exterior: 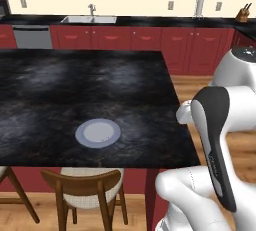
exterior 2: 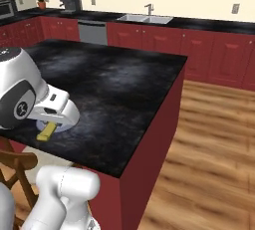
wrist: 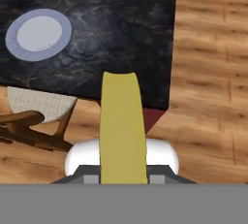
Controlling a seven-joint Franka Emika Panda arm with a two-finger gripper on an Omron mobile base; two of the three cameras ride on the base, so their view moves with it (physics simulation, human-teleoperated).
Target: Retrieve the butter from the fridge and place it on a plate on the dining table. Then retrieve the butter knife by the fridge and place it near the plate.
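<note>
Black marbled dining table [exterior: 60, 85] spreads ahead, its plate [wrist: 38, 34] at the hand view's upper left. Your gripper [wrist: 123, 177] is clamped on the butter [wrist: 122, 126], high off the stone; swing it over the plate's white centre, lower gently, then let go.

You see the butter [wrist: 123, 126] rising from the bottom centre, clamped in the pincer [wrist: 123, 177]. The plate [wrist: 38, 34] sits at upper left on the black marbled bench [wrist: 121, 34]. A wooden chair [wrist: 36, 121] shows at lower left, wood floor [wrist: 213, 72] at right.
</note>
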